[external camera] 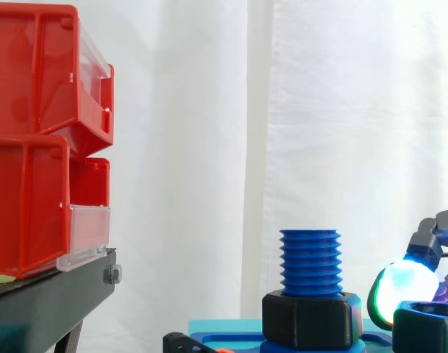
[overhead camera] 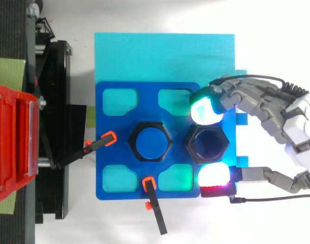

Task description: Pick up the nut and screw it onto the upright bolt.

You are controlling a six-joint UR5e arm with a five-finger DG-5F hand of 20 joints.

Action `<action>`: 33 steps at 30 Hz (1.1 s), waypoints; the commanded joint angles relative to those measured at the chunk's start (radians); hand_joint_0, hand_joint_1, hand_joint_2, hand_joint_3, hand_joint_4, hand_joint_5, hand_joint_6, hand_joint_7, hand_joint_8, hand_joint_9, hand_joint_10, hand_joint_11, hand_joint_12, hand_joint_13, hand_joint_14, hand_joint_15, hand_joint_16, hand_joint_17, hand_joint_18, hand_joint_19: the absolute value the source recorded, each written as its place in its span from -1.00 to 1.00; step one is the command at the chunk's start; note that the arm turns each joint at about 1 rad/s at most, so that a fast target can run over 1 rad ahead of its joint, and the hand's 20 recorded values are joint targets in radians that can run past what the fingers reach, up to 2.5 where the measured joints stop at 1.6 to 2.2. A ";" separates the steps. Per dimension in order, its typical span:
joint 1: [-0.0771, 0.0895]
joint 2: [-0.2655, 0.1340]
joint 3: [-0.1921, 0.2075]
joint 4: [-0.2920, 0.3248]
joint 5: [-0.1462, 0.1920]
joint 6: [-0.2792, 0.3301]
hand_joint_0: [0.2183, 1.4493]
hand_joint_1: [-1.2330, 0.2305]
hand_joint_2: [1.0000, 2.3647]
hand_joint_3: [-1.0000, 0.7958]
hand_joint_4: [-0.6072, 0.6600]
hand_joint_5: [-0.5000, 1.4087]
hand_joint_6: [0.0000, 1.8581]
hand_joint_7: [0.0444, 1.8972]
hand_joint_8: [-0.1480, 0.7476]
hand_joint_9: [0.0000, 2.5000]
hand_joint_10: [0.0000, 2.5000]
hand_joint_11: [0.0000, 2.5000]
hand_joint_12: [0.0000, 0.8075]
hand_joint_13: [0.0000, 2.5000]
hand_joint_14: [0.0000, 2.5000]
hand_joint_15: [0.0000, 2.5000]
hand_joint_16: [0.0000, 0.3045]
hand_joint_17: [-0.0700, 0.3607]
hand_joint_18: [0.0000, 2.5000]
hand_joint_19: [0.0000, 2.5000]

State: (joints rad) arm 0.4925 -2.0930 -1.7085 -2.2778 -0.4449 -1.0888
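Observation:
A blue threaded bolt [external camera: 310,259] stands upright in the middle of the blue plate [overhead camera: 114,168]. One black nut [external camera: 312,320] sits around its base. A second black nut [overhead camera: 207,144] lies on the plate just right of the bolt, also seen at the lower right in the side view as the loose nut [external camera: 429,331]. My hand [overhead camera: 292,127] reaches in from the right. One glowing fingertip [overhead camera: 205,109] presses the nut's far side and the thumb's glowing pad [overhead camera: 213,175] presses its near side, so the nut is pinched between them.
Stacked red bins [external camera: 40,140] rest on a black stand [external camera: 54,298] at the left. Two black clamps with orange tips [overhead camera: 108,138] [overhead camera: 149,182] hold the blue plate on a light cyan board [overhead camera: 165,56]. A white curtain hangs behind.

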 commanded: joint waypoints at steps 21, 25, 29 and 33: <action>-0.040 0.111 0.001 -0.204 -0.051 0.070 -0.38 -0.28 -1.00 -0.44 0.34 -0.63 -0.46 0.46 0.06 -0.39 -1.00 -0.92 -0.07 -0.31 -1.00 -0.89 -0.75 -0.27 -0.46 -0.71; -0.052 0.145 0.000 -0.221 -0.057 0.069 -0.38 -0.28 -1.00 -0.44 0.34 -0.63 -0.46 0.46 0.06 -0.39 -1.00 -0.92 -0.07 -0.31 -1.00 -0.89 -0.75 -0.27 -0.46 -0.70; -0.072 0.192 0.001 -0.230 -0.095 0.066 -0.38 -0.27 -1.00 -0.44 0.34 -0.63 -0.46 0.46 0.06 -0.39 -1.00 -0.92 -0.07 -0.31 -1.00 -0.89 -0.74 -0.27 -0.46 -0.70; -0.089 0.199 0.024 -0.235 -0.150 0.067 -0.39 -0.27 -1.00 -0.44 0.35 -0.63 -0.46 0.46 0.07 -0.39 -1.00 -0.91 -0.06 -0.31 -1.00 -0.89 -0.74 -0.27 -0.46 -0.69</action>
State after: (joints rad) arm 0.4156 -1.9029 -1.6968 -2.5099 -0.5603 -1.0220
